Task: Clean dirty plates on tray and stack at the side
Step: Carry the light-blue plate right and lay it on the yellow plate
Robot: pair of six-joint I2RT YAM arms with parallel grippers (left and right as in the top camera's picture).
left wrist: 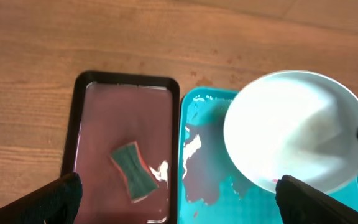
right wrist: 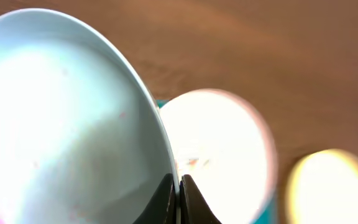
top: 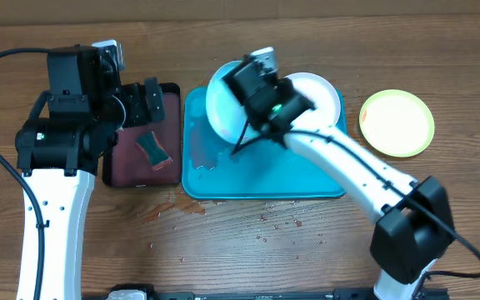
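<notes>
While the right claw (top: pixel 247 125) pinches the pale mint plate (top: pixel 223 100), tilted on edge over the tray's (top: pixel 307 179) eleven o'clock corner, the left claw (top: pixel 144 108) hangs spread. Left wrist: a sponge (left wrist: pixel 134 171) lies at seven o'clock. Right wrist: tips pressed on the thin rim. The plate looks light, stiff and probably slippery, and the rim is the best place to hold it.

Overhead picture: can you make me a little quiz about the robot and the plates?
1. True or false: the sponge lies in the red tray.
2. Which plate does the right gripper pinch by the rim? A yellow, B mint, C white.
3. Fill in: the left gripper is ____.

Key: 1 true. 2 B, the mint plate. 3 open.
</notes>
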